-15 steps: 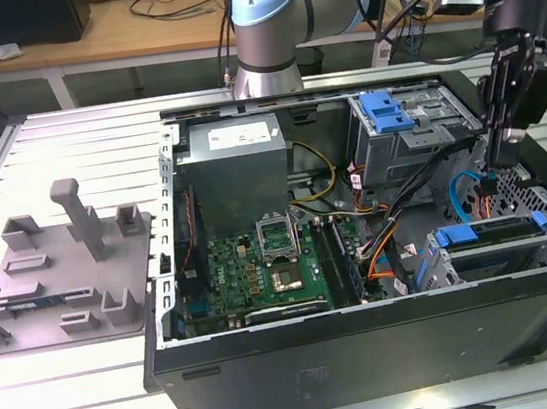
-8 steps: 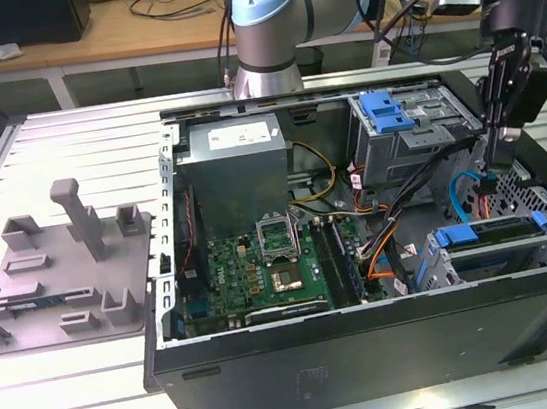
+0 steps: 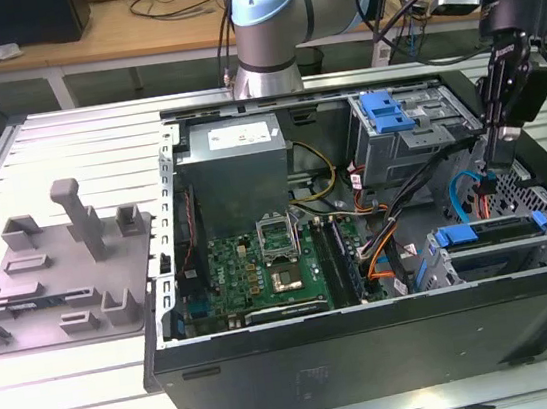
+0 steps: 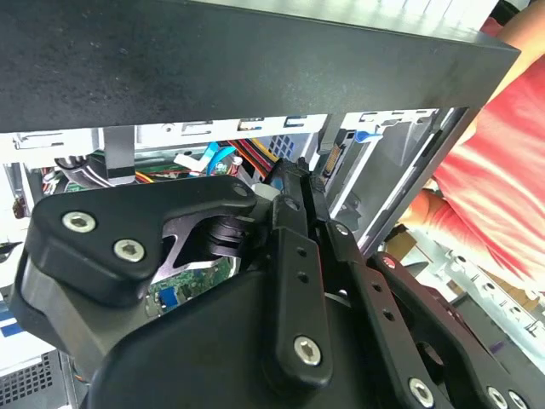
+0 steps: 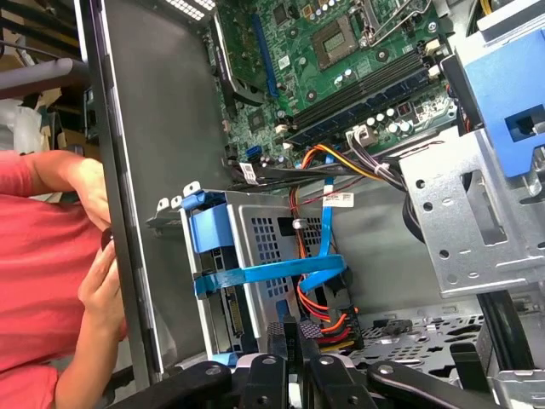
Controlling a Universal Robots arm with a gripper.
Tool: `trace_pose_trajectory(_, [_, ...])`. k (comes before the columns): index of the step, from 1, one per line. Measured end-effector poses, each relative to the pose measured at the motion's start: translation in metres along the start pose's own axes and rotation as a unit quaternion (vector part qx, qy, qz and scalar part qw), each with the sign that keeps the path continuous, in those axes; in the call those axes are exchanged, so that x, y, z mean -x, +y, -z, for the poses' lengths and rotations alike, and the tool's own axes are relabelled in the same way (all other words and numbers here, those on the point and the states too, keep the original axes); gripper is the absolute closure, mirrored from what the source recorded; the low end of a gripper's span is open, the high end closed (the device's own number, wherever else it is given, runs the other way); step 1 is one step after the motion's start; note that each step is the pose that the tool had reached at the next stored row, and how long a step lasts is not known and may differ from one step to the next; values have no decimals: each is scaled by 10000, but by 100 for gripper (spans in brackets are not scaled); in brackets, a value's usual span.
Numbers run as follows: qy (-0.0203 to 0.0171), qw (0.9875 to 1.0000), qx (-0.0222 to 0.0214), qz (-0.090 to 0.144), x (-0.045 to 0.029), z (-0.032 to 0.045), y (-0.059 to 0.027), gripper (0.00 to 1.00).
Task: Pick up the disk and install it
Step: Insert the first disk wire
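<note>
The disk [image 3: 494,230], a flat drive with blue rails at both ends, lies in the lower metal cage [image 3: 492,258] at the exterior view's right, inside the open computer case. In the first wrist view its blue-railed end [image 5: 209,232] shows at the cage mouth, and a blue ribbon cable [image 5: 272,273] crosses the cage side. My gripper [image 3: 493,163] hangs over the case's far right corner, above and behind that cage and apart from the disk. Its black fingers [image 5: 278,339] stand close together, nearly shut, with a cable connector between them. The gripper [image 4: 294,183] also appears in the second wrist view.
A grey power-supply box [image 3: 238,164] and a green motherboard [image 3: 262,267] fill the case's left half. An upper cage with a blue latch [image 3: 387,109] stands at the back. A grey fixture plate [image 3: 59,263] lies left of the case. A person's hand [image 5: 98,281] is beside the case wall.
</note>
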State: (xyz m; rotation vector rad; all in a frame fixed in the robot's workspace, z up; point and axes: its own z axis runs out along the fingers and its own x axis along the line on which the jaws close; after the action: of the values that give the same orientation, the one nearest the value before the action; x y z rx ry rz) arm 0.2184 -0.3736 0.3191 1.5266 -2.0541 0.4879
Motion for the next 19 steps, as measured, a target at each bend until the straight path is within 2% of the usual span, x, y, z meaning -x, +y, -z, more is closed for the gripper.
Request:
trace_pose_trajectory(5, [-53,10000,7,7,-27,-16,11,84])
trace_pose_trajectory(6, [-80,10000,8,9,-35,-17,11,84])
trace_pose_trajectory(8, [-167,9999,16,19,-47,-19,11,84])
trace_pose_trajectory(9, [-223,9997,23,25,-52,-22,10,84])
trace_pose_trajectory(10, [-296,9995,34,36,-60,-26,8,84])
trace_pose_trajectory(12, [-381,9992,51,50,-77,-35,3,84])
trace_pose_trajectory(13, [-400,9992,54,54,-78,-38,5,84])
trace_pose_trajectory(19, [-401,9992,53,53,-83,-39,5,84])
